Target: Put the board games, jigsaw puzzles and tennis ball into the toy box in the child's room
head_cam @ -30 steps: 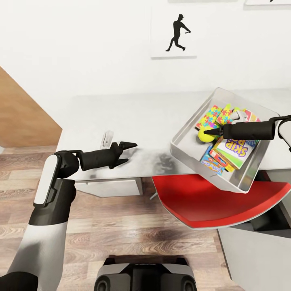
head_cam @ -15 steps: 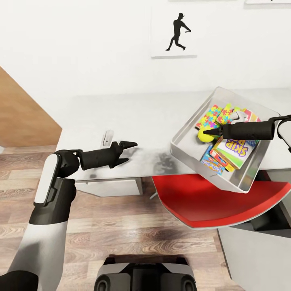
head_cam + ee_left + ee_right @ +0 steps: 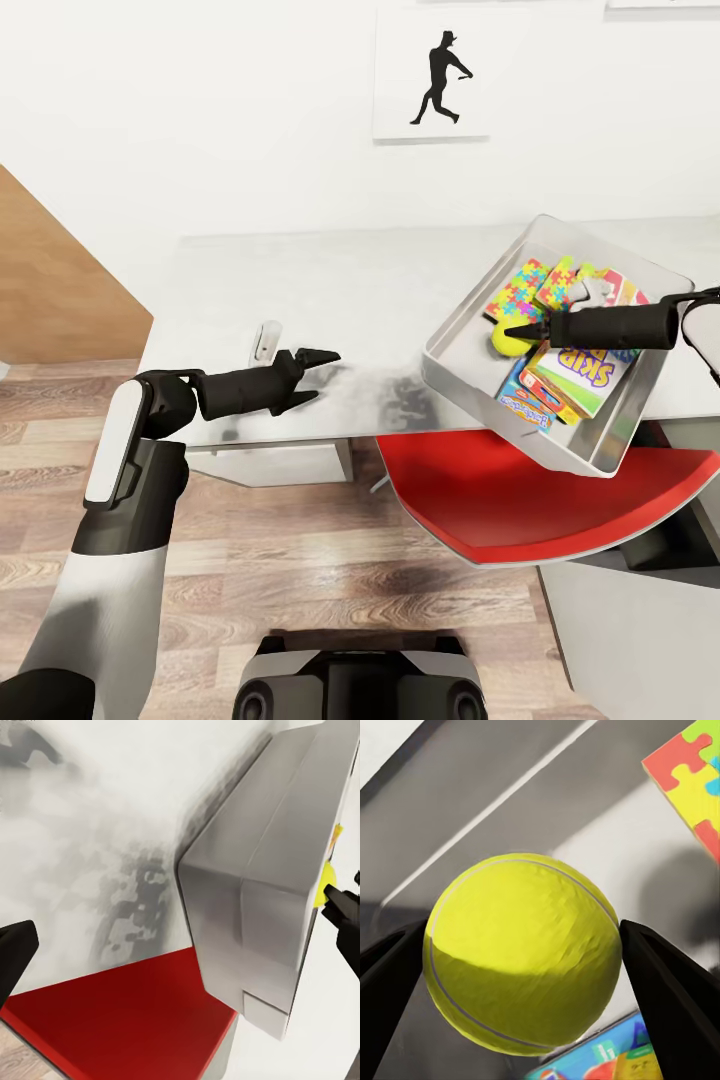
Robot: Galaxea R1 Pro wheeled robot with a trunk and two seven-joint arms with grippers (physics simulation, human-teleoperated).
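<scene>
The grey toy box sits tilted at the right end of the pale table. Inside lie two jigsaw puzzles, stacked SKIP BO board games and the yellow tennis ball. My right gripper reaches into the box from the right. In the right wrist view its fingers press both sides of the tennis ball, low over the box floor, with a jigsaw puzzle beyond. My left gripper hovers open over the table's middle, holding nothing, facing the toy box. The bed is out of view.
A red chair seat juts out under the table below the toy box, partly beneath it. A small white object lies on the table by my left gripper. A wooden panel stands at left, and a silhouette poster hangs on the wall.
My right gripper has shifted slightly right and down inside the toy box, the tennis ball moving with it. The left arm has stayed in place.
</scene>
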